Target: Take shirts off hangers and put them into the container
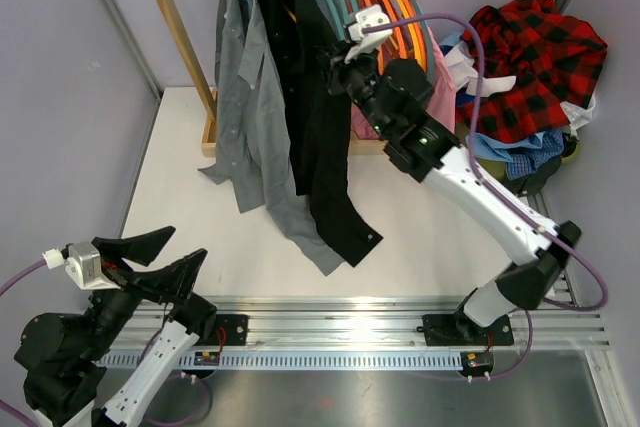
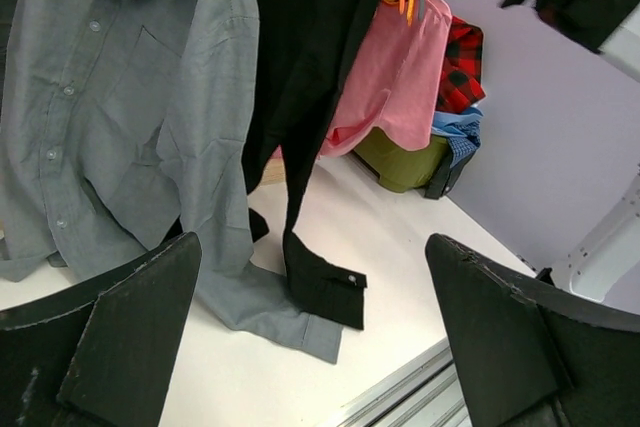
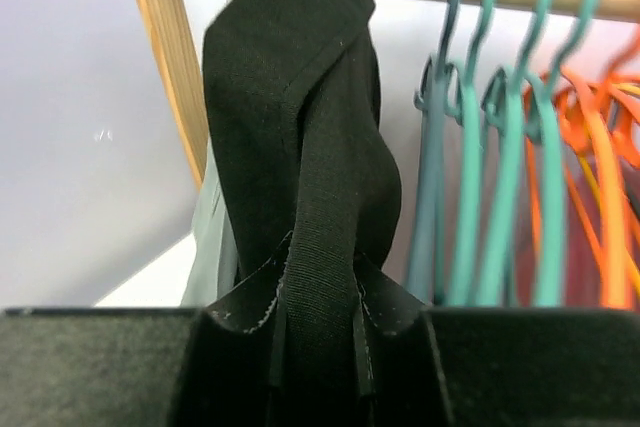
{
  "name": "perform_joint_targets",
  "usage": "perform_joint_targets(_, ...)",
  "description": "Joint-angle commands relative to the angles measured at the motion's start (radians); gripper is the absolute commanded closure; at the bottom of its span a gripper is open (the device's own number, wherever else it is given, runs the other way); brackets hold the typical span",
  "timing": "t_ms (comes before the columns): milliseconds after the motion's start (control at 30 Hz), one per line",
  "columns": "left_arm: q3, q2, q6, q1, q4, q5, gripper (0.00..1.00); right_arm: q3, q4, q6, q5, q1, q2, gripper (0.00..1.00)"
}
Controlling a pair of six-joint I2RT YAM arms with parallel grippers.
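Observation:
A plain grey shirt (image 1: 245,97) and a plain black shirt (image 1: 312,127) hang from the wooden rail, their sleeves trailing onto the white table. My right gripper (image 1: 336,53) is high at the black shirt's shoulder, shut on a fold of its fabric (image 3: 300,147). Bare teal hangers (image 3: 500,147) and orange hangers (image 3: 590,177) hang to its right. The red-and-black plaid shirt (image 1: 535,47) lies heaped on the yellow-green container (image 2: 400,159) at the far right. My left gripper (image 1: 165,257) stays well above the table at the near left, open and holding nothing, its view facing the grey shirt (image 2: 130,97) and the black cuff (image 2: 325,287).
A pink garment (image 2: 395,77) hangs at the rack's right end beside the bin. The rack's wooden post (image 1: 180,37) stands at the back left. White and blue clothes (image 1: 520,152) lie under the plaid. A metal rail (image 1: 350,332) runs along the near edge.

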Motion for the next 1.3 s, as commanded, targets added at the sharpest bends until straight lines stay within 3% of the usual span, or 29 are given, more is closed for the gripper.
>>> perform_joint_targets(0, 0.02, 0.022, 0.013, 0.001, 0.021, -0.039, 0.01, -0.027, -0.16, 0.045, 0.005, 0.03, -0.207, 1.0)
perform_joint_targets(167, -0.006, 0.039, 0.021, 0.001, 0.057, -0.045, 0.01, -0.208, -0.571, 0.067, 0.123, 0.192, -0.446, 1.0)
perform_joint_targets(233, -0.02, 0.057, 0.024, 0.001, 0.079, -0.039, 0.01, -0.24, -0.777, 0.16, 0.201, 0.269, -0.509, 1.0)
perform_joint_targets(267, -0.02, 0.063, 0.026, 0.001, 0.088, -0.033, 0.01, -0.242, -0.778, 0.16, 0.211, 0.269, -0.52, 1.0)
perform_joint_targets(300, -0.026, 0.072, 0.026, 0.001, 0.099, -0.026, 0.01, -0.244, -0.916, 0.222, 0.211, 0.303, -0.526, 1.0)
perform_joint_targets(400, -0.045, 0.103, 0.026, 0.001, 0.14, 0.018, 0.01, -0.259, -1.097, 0.316, 0.13, 0.346, -0.545, 1.0)
perform_joint_targets(500, -0.089, 0.112, 0.029, 0.001, 0.234, 0.116, 0.01, -0.308, -1.091, 0.324, -0.124, 0.375, -0.585, 1.0)
perform_joint_targets(533, -0.129, 0.108, 0.029, 0.001, 0.27, 0.198, 0.01, -0.325, -1.071, 0.317, -0.283, 0.383, -0.604, 1.0)
perform_joint_targets(667, -0.213, 0.088, -0.008, 0.001, 0.523, 0.4, 0.01, -0.38, -0.993, 0.288, -0.532, 0.407, -0.617, 1.0)
perform_joint_targets(733, -0.221, 0.13, -0.01, 0.001, 0.548, 0.501, 0.01, -0.379, -0.988, 0.26, -0.631, 0.412, -0.623, 1.0)
perform_joint_targets(933, -0.246, 0.244, -0.054, 0.001, 0.639, 0.747, 0.01, -0.377, -0.942, 0.232, -0.715, 0.415, -0.669, 1.0)
perform_joint_targets(1133, -0.269, 0.289, -0.117, 0.001, 0.755, 0.86, 0.01, -0.4, -0.922, 0.231, -0.696, 0.415, -0.698, 1.0)
perform_joint_targets(1267, -0.293, 0.302, -0.217, 0.001, 0.937, 0.929, 0.02, -0.409, -0.918, 0.228, -0.689, 0.414, -0.704, 1.0)
